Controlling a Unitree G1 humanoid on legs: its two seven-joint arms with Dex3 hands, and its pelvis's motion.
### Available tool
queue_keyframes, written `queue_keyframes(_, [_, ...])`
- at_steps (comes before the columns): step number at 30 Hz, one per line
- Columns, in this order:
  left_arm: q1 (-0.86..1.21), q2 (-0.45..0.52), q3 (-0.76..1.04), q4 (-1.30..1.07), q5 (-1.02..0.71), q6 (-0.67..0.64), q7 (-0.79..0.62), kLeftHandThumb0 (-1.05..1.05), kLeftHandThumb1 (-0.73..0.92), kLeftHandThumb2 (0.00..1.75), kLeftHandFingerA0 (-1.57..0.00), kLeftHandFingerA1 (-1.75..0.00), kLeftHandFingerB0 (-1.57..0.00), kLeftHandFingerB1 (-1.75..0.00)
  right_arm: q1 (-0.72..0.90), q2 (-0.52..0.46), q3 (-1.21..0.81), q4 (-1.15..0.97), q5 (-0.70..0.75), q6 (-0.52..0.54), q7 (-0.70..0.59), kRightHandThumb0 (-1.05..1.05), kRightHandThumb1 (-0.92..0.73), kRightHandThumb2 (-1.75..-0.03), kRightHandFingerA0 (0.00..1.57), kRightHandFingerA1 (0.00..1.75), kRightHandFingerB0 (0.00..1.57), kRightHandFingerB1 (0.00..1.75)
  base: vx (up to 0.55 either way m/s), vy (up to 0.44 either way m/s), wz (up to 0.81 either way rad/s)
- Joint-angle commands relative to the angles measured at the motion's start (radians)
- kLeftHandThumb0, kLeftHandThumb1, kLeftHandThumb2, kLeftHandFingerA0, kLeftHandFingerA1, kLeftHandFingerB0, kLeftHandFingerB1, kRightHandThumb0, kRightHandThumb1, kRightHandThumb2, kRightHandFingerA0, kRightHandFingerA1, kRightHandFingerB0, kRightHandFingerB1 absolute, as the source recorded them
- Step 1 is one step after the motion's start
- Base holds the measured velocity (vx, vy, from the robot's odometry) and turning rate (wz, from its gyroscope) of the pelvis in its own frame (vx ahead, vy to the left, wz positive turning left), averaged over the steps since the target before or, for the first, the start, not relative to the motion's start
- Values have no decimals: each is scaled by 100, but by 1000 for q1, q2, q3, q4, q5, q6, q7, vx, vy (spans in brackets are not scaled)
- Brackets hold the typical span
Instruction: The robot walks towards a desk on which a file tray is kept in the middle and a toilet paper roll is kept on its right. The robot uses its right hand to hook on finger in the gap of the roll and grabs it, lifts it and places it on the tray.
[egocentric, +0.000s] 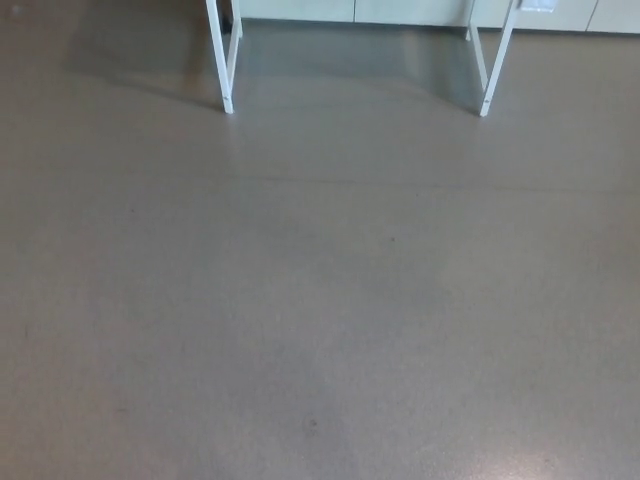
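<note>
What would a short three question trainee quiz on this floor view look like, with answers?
1. True or false: a robot hand shows in the head view.
2. How many white desk legs reach the floor?
3. Which is visible: A) tray, B) paper roll, C) neither?

Key: 1. False, no hand shows. 2. Two clearly, the left one and the right leg, each with a second post partly showing behind. 3. C.

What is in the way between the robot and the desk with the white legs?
Nothing visible. Only bare grey floor lies between the camera and the two white desk legs at the top of the head view. The desktop, the tray and the paper roll are out of the picture, and neither robot hand shows.
</note>
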Motion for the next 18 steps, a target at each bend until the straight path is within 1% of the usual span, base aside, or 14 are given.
queue_keyframes(1, [-8,10,1,15,-8,-40,-2,-76,63,59,-34,-81,-52,-64,-3,-29,4,3,26,-37,2,-65,-47,-82,0,23,1,19,-155,-1,25])
queue_keyframes(2, [-4,9,3,7,-11,-33,-3,-74,63,59,-33,-78,-51,-62,-3,-29,6,4,27,-37,2,-65,-47,-82,0,23,1,19,-152,16,-1])
queue_keyframes(5, [1,9,9,1,-23,-30,-25,-72,66,60,-28,-77,-47,-62,-4,-31,9,5,30,-38,2,-65,-47,-82,0,23,1,19,61,28,-2])
queue_keyframes(6, [-8,5,19,10,-32,-19,-19,-72,65,58,-29,-80,-48,-63,-4,-31,10,5,31,-39,2,-65,-47,-82,0,23,1,19,140,109,-1])
queue_keyframes(8, [-8,7,13,15,-22,-28,-16,-74,64,59,-30,-79,-50,-63,-3,-31,12,5,32,-39,1,-65,-47,-82,0,23,1,19,138,164,-10])
queue_keyframes(9, [-8,8,11,23,-19,-36,-17,-77,64,59,-31,-87,-51,-65,-2,-32,12,6,33,-39,2,-65,-47,-82,0,23,1,19,154,229,-15])
queue_keyframes(10, [-5,9,7,30,-15,-45,-22,-75,49,90,-35,-74,-45,-66,1,-33,12,6,34,-39,3,-65,-47,-82,0,23,1,19,247,295,-24])
queue_keyframes(11, [0,9,5,19,-14,-43,-21,-74,65,60,-31,-81,-50,-61,1,-33,12,7,35,-40,3,-65,-47,-82,0,23,1,19,218,520,-28])
queue_keyframes(12, [0,8,8,17,-17,-41,-20,-74,65,60,-31,-81,-50,-61,1,-33,13,7,35,-40,3,-65,-47,-82,0,23,1,19,214,491,-6])
queue_keyframes(14, [-3,12,0,34,-9,-56,-22,-76,66,60,-32,-83,-50,-63,1,-33,14,8,36,-41,3,-65,-47,-82,0,23,1,19,261,233,12])
queue_keyframes(17, [-5,14,1,29,-16,-46,-34,-74,66,60,-29,-83,-48,-62,1,-34,16,8,38,-41,3,-65,-47,-82,0,23,1,19,219,91,5])
queue_keyframes(18, [2,14,-4,17,-11,-44,-29,-73,67,60,-30,-80,-48,-60,1,-34,16,9,38,-41,3,-65,-47,-82,0,23,1,19,242,61,8])
